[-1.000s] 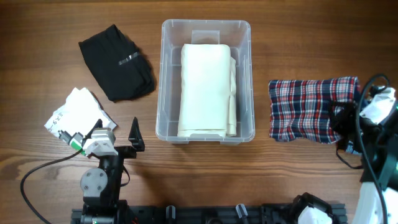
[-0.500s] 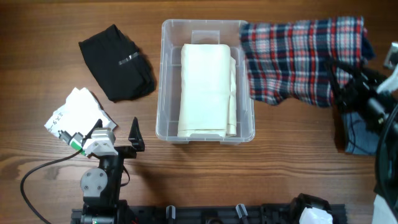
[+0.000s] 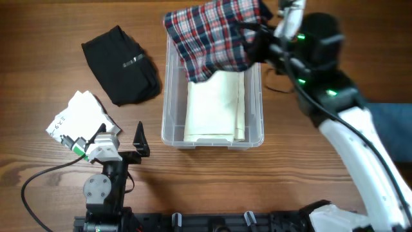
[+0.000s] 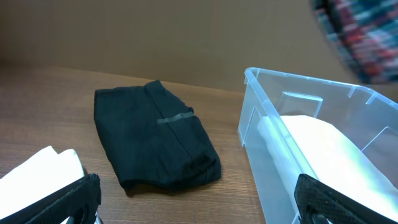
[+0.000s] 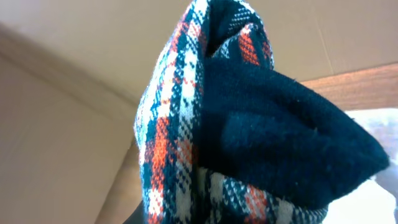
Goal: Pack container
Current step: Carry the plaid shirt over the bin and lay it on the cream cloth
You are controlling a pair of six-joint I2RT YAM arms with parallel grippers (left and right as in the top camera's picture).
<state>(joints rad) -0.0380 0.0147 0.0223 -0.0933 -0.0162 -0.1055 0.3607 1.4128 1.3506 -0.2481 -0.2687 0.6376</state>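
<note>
Plaid cloth [image 3: 215,35] hanging over bin [image 3: 167,96], far end.
Right gripper [image 3: 259,37] clamped on it; lower squarely onto cream stack [image 3: 215,106], keep hem inside rim before release. Left gripper [image 3: 138,142] idle, jaws apart.

Nothing can be read with certainty. The only print is a short line of dark characters on a small label [image 3: 58,124] on the white packet [image 3: 87,111], seen from overhead and too small and blurred to make out.

Brown wooden table [image 3: 51,187], beige wall [image 4: 155,37]
</note>
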